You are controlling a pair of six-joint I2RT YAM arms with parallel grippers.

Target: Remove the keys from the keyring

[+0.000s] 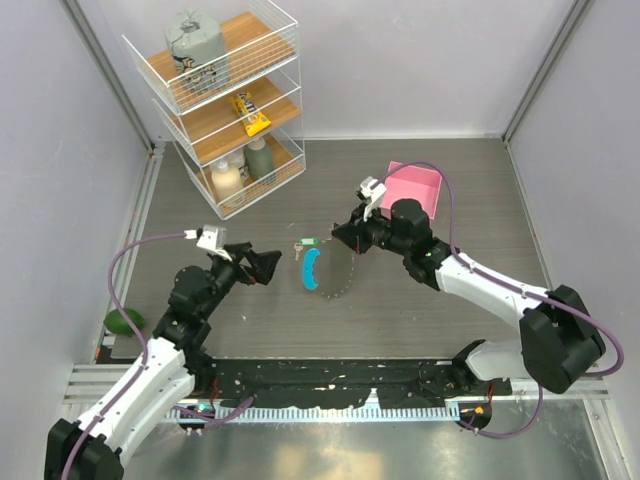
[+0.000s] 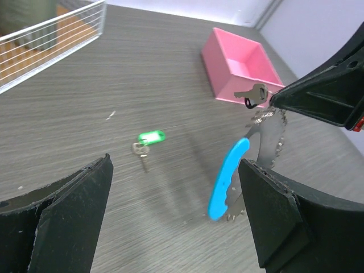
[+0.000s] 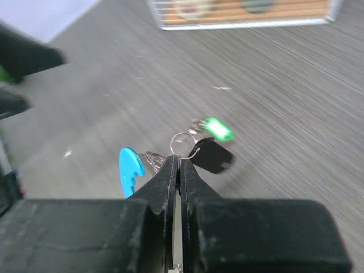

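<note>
The keyring (image 2: 259, 139), a small thin loop, hung near the middle of the table (image 1: 450, 180), pinched at its far right end by the closed right gripper (image 1: 340, 236). Toward the near left was a toothed metal blade. A bright blue curved handle (image 1: 311, 270) ran along its left side; whether the blade touched the surface could not be told. The blade's metal teeth lined the right and near side in a jagged fringe. One key with a black tag (image 2: 253, 94) stuck out at the pinched end. A key with a green tag (image 1: 304, 243) lay flat just to the far left, apart from the loop.
</note>
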